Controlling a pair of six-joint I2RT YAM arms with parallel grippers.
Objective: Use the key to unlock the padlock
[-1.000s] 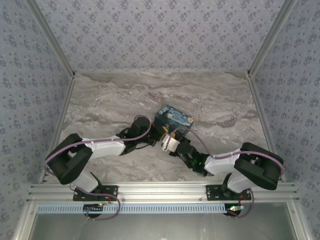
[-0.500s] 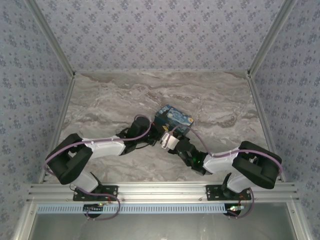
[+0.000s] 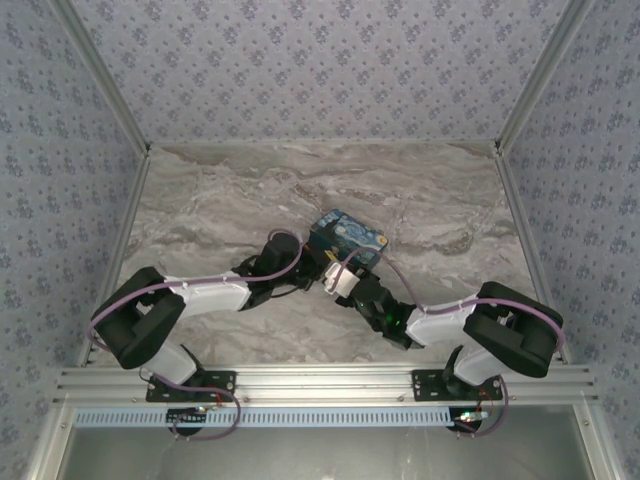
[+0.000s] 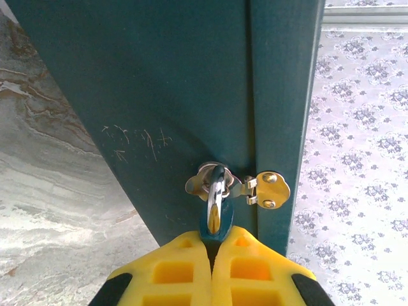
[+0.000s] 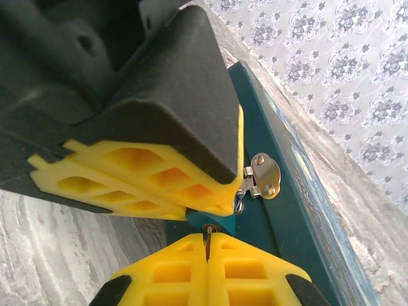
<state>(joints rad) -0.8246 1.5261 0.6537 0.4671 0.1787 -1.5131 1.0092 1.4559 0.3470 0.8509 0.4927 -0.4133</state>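
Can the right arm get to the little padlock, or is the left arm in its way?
Probably yes. The right gripper sits close against the padlock, apparently pinching the key. The left gripper holds the padlock from the other side and doesn't seem to block it.

Padlock (image 4: 215, 194) shackle: polished metal, glossy.
Clasp (image 4: 268, 189): bright metal plate, shiny, with rivets.
Box (image 4: 159, 95) side: matt dark teal, lightly scratched.
Left hand (image 4: 212, 245) pads (image 4: 178, 271): yellow plastic, matt.
Worktop (image 4: 44, 191): smooth, marble-like.
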